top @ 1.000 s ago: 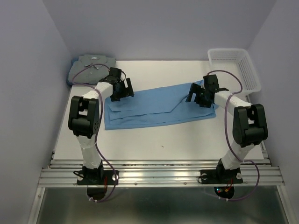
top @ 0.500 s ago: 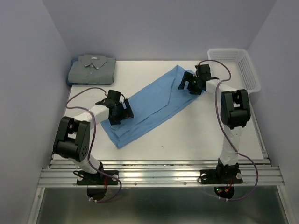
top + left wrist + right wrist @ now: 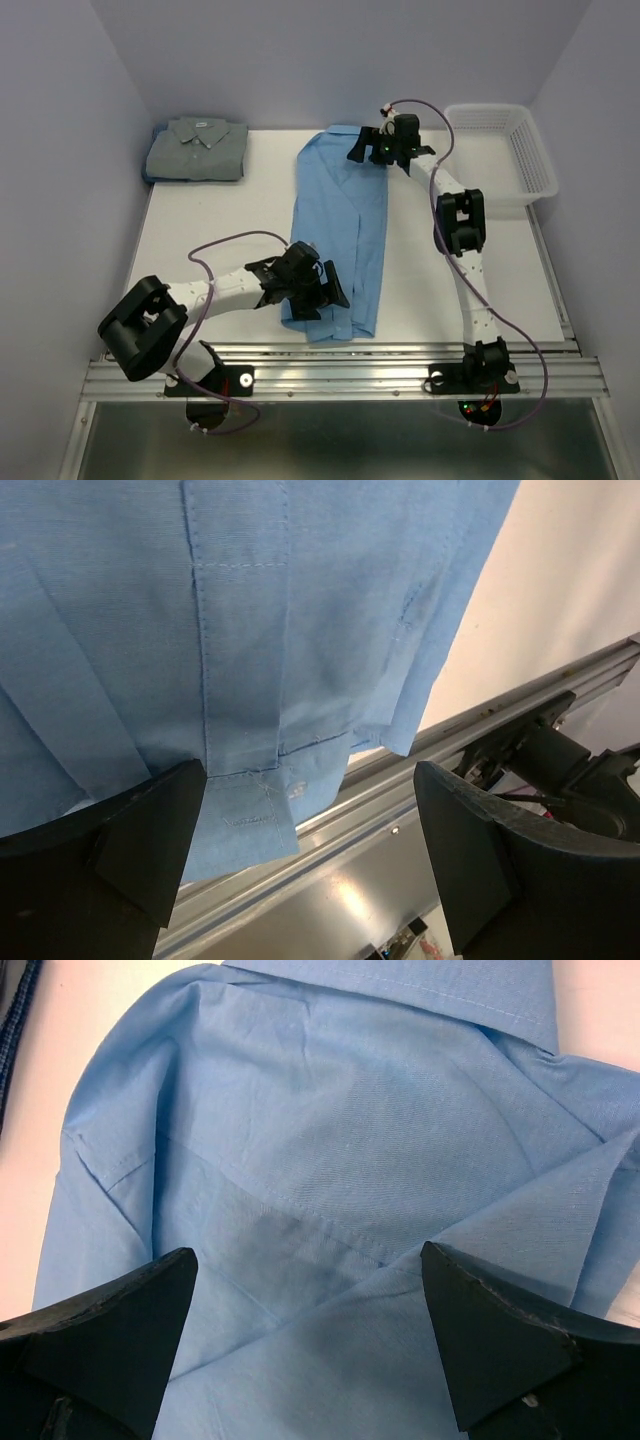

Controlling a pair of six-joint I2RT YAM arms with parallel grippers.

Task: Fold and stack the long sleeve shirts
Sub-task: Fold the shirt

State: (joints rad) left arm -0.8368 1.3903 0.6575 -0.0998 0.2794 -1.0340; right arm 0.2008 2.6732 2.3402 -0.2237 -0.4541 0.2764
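Observation:
The light blue long sleeve shirt (image 3: 340, 225) lies folded in a long strip running from the far side to the near edge of the table. My left gripper (image 3: 328, 290) hovers open over its near hem (image 3: 250, 630), fingers (image 3: 150, 840) wide apart, nothing between them. Over the collar end (image 3: 350, 1110) at the far side is my right gripper (image 3: 364, 150), also open, with only cloth below. A second long sleeve shirt, grey-green (image 3: 197, 149), sits folded in the far left corner.
A white mesh basket (image 3: 540, 170) stands at the far right. The metal rail of the table's near edge (image 3: 330, 880) runs just past the blue shirt's hem. Purple-grey walls close in on the left, back and right.
The blue shirt has swung from lying across the table to lying lengthwise. My left gripper has come toward the near edge, and my right gripper has gone to the far side.

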